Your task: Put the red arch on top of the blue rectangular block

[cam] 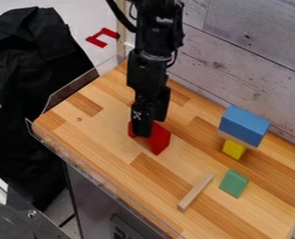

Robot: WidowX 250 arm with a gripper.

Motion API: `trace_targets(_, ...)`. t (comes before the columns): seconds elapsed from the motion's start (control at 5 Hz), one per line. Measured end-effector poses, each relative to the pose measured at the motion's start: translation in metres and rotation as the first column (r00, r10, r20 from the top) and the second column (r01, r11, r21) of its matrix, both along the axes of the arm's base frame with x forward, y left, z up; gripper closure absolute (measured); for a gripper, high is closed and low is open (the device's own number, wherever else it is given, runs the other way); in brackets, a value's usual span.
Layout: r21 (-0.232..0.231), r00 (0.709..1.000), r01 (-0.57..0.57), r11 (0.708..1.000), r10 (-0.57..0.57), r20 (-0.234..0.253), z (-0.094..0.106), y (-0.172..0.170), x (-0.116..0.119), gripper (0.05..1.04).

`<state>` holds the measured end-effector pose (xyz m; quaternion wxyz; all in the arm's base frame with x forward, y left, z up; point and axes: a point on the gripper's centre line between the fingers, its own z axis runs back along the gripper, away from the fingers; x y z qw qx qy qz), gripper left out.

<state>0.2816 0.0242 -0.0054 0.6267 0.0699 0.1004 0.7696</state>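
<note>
Wooden tabletop below; left, the red arch sits at the gripper, which is open, though whether it holds the arch we cannot tell; we'd best secure it squarely, lift clear, then lower it level onto the blue block, right.

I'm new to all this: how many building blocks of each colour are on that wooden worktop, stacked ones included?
Red: 1, the arch
Blue: 1, the rectangular block
Yellow: 1, the small block low in the stack
Green: 1, the green block
Plain wood: 2, the loose stick and the flat piece under the blue one
Total: 6
</note>
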Motion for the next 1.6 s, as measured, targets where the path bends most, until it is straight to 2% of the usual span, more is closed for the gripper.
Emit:
trace_targets(0.2,-0.018,0.998,0.062,0.998,-0.062,-0.021,-0.016,0.005,-0.002,0.085)
trace_targets(0.4,-0.011,0.995,0.096,0.995,-0.096,-0.021,-0.021,0.009,-0.001,0.111)
trace_targets(0.6,-0.01,0.991,0.135,0.991,-0.135,-0.012,-0.022,0.01,0.0,0.21)
trace_targets(0.8,-0.038,0.982,0.189,0.981,-0.188,0.021,-0.022,0.01,0.0,0.46)
trace_targets(1.0,-0.072,0.907,0.414,0.907,-0.405,0.118,0.005,0.016,0.008,0.472)
trace_targets(1.2,0.0,0.791,0.603,0.798,-0.598,0.131,0.043,0.027,0.015,0.472)
trace_targets(1.4,0.065,0.61,0.784,0.618,-0.785,0.11,0.078,0.032,0.014,0.472)
trace_targets(1.6,0.056,0.406,0.909,0.414,-0.907,0.114,0.093,0.02,0.013,0.472)
